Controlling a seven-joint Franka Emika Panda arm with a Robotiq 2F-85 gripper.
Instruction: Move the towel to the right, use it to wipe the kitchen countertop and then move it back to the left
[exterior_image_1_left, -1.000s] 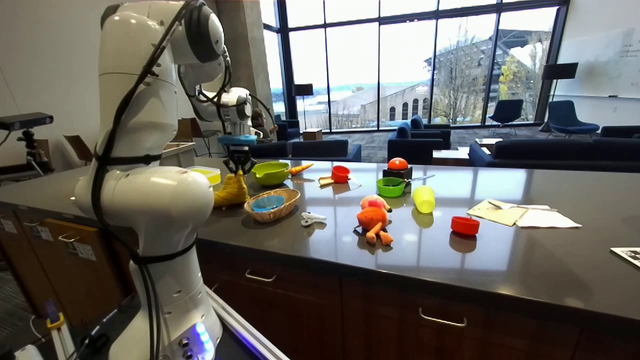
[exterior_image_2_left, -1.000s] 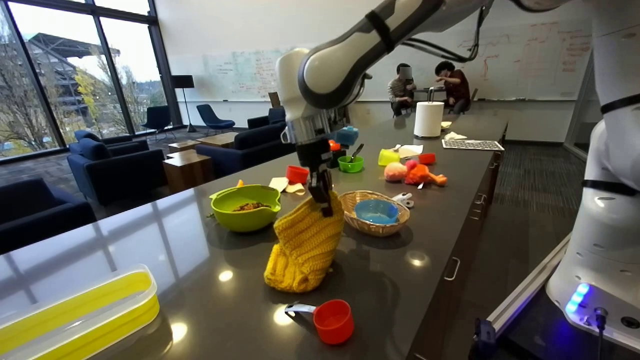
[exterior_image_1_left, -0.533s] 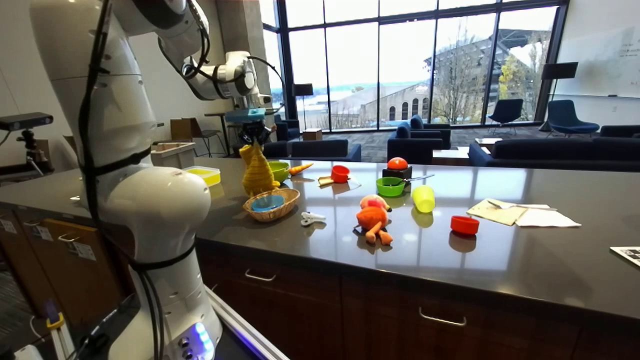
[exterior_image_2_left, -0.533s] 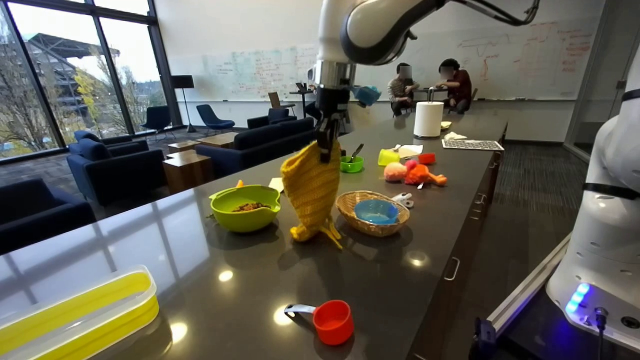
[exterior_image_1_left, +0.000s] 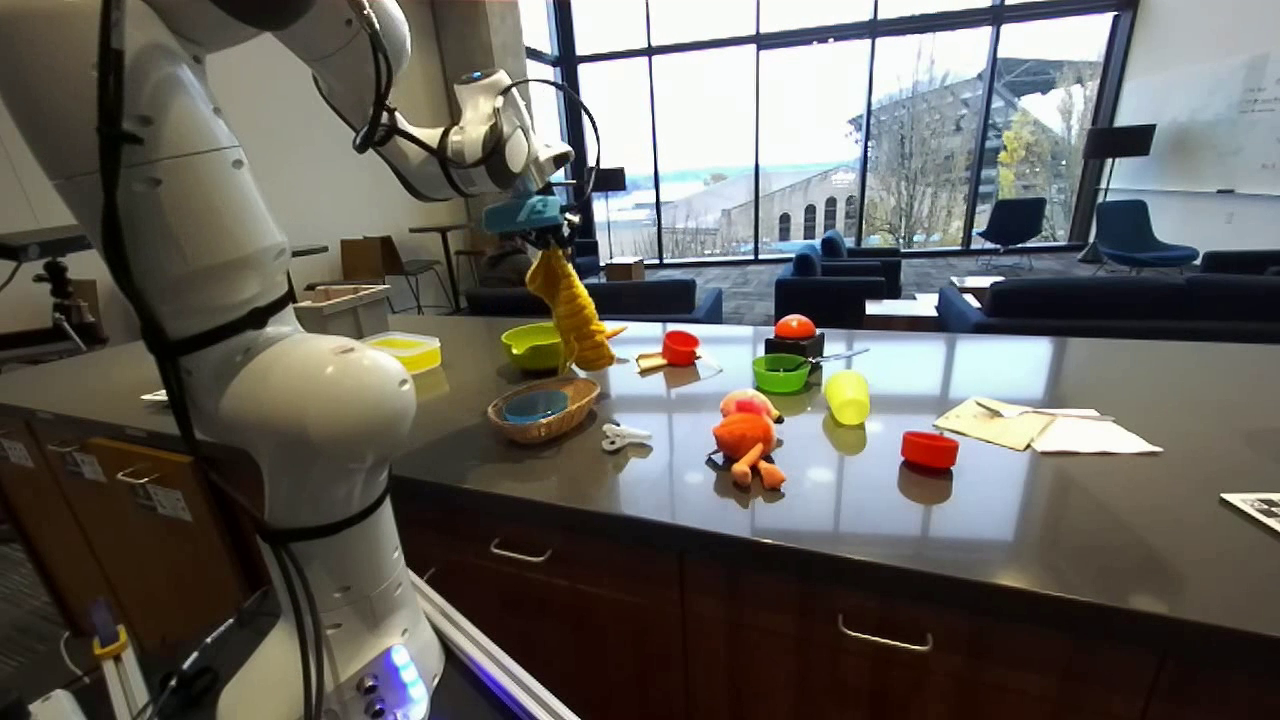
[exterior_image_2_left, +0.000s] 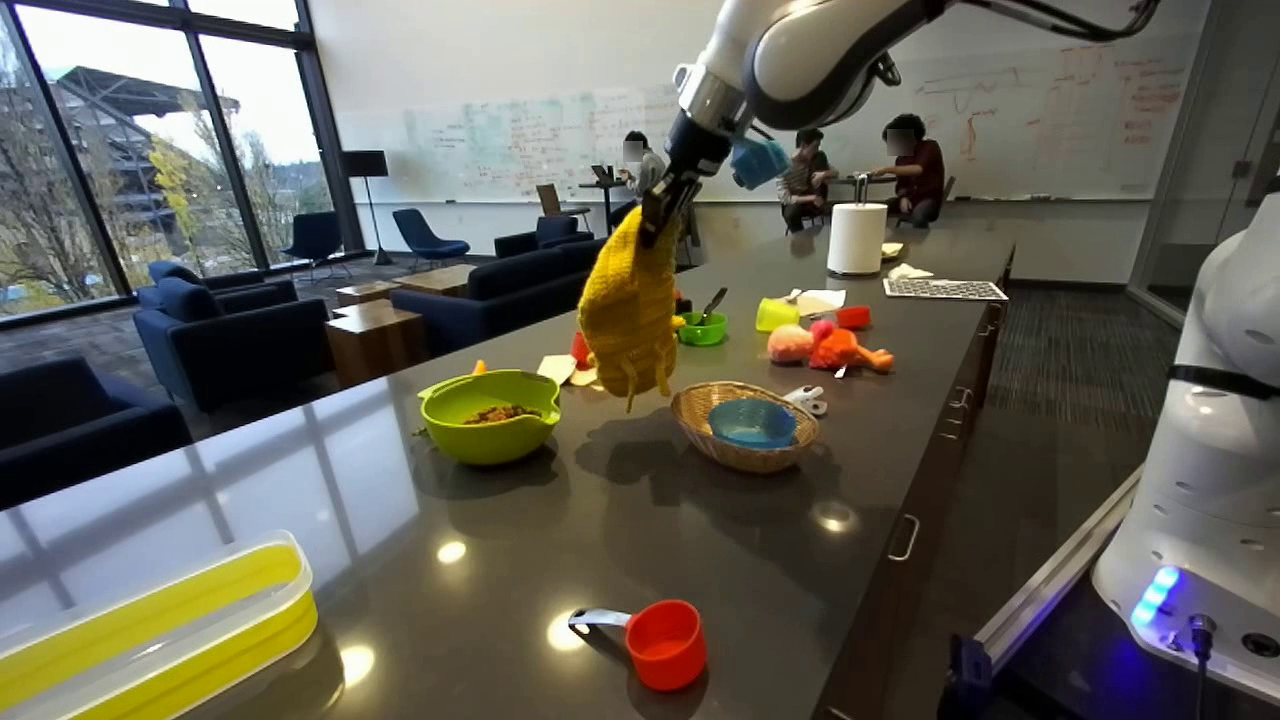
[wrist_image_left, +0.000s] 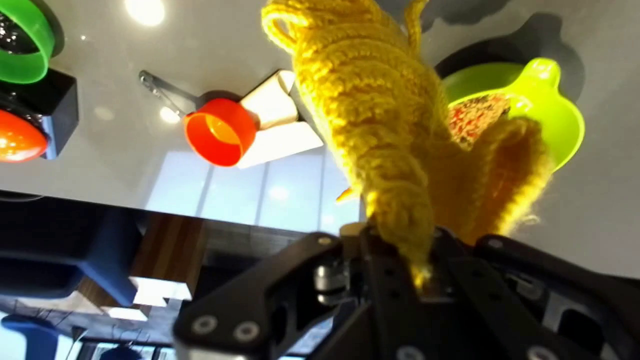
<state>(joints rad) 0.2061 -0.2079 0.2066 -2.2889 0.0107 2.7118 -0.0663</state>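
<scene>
- Far left in an exterior view, a long yellow-walled container (exterior_image_2_left: 200, 672) stands on the dark glossy countertop (exterior_image_2_left: 480, 640); it is well apart from the work, so I suppose it is put there simply to be out of the way;
- next comes the lime-green spouted bowl (exterior_image_2_left: 488, 445), with a dry brownish mixture (exterior_image_2_left: 503, 412) inside; it sits upright and flat, probably in order that nothing spills;
- then the yellow knitted towel (exterior_image_2_left: 632, 310), which hangs above the countertop, over the space between this bowl and the wicker basket (exterior_image_2_left: 745, 458); I see it touch nothing below; I judge that it is held so high, by its upper end, in order to travel rightward without dragging on these vessels; its lower part is loose, which should serve the wiping, probably not yet begun;
- last, at the top of the towel, the Robotiq gripper (exterior_image_2_left: 655, 222); its jaws are clenched upon a gathered fold, with only the thickness of the cloth between them; in the wrist view the towel narrows where it enters this grip; nothing else is grasped, as far as I can see.
</scene>
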